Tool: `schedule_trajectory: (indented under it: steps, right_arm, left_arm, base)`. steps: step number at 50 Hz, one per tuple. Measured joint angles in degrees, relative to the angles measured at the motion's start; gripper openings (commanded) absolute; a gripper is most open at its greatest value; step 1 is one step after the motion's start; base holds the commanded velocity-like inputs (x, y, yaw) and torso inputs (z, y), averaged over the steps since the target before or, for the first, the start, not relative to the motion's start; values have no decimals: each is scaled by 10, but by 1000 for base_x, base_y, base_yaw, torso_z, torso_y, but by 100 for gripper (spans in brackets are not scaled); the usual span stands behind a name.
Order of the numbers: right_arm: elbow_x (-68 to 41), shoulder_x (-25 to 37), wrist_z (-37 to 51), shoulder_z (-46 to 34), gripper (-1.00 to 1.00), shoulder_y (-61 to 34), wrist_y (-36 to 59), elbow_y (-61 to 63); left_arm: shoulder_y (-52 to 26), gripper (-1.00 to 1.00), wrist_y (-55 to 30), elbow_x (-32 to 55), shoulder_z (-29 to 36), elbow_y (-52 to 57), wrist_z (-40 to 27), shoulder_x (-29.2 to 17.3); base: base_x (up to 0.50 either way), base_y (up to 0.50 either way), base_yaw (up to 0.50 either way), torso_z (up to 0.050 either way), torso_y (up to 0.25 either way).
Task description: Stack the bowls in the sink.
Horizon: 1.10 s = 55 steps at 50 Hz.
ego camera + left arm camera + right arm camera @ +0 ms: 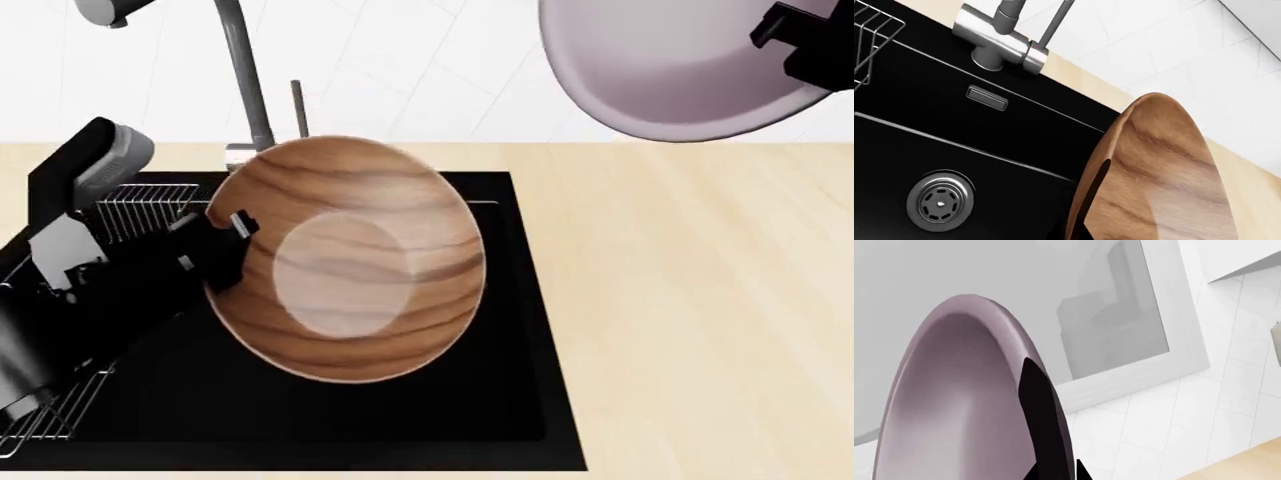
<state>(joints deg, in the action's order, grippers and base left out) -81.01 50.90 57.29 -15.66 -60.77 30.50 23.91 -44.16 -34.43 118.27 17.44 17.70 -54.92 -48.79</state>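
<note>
In the head view my left gripper (230, 228) is shut on the rim of the brown wood-grain bowl (350, 260) and holds it tilted, its hollow facing the camera, above the black sink (527, 330). In the left wrist view the brown bowl (1154, 170) fills the lower right, with the sink's drain (939, 201) to its left. My right gripper (787, 45) is shut on the rim of the purple-grey bowl (667, 60), held high over the countertop at the upper right. In the right wrist view a dark finger (1041, 415) lies on the purple-grey bowl (954, 405).
A chrome faucet (244, 75) rises behind the sink; it also shows in the left wrist view (1001, 42). A wire rack (127, 215) sits in the sink's left part. The beige countertop (707, 320) spreads to the right. A white tiled wall (1227, 400) stands behind.
</note>
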Motion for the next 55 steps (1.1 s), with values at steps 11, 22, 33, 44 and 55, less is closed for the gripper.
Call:
schedule_trajectory:
  steps: [11,22,33,44,55]
  right_arm:
    - [-2,-2,4,-1,-100,-8,4,-3]
    - [-1,-3,5,-2,-100,-11,6,-5]
    - [3,-7,4,-5,-100,-11,6,-11]
    - [4,-11,3,-9,-100,-18,10,-15]
    - [5,-12,2,-8,-100,-17,9,-19]
  left_arm:
    - [-10,-100,-16,-8,25,-40,9,11]
    - [-19,-100,-37,-21,55,-72,8,21]
    - [-45,-100,-64,-29,86,-99,-1,34]
    - [-124,-100,-125,-36,139,-154,-29,62]
    - [-188,-100,-180,-51,191,-214,-39,100]
  base:
    - [0,0,0,0,1]
    - [0,0,0,0,0]
    - [0,0,0,0,1]
    - [0,0,0,1,1]
    - [0,0,0,0,0]
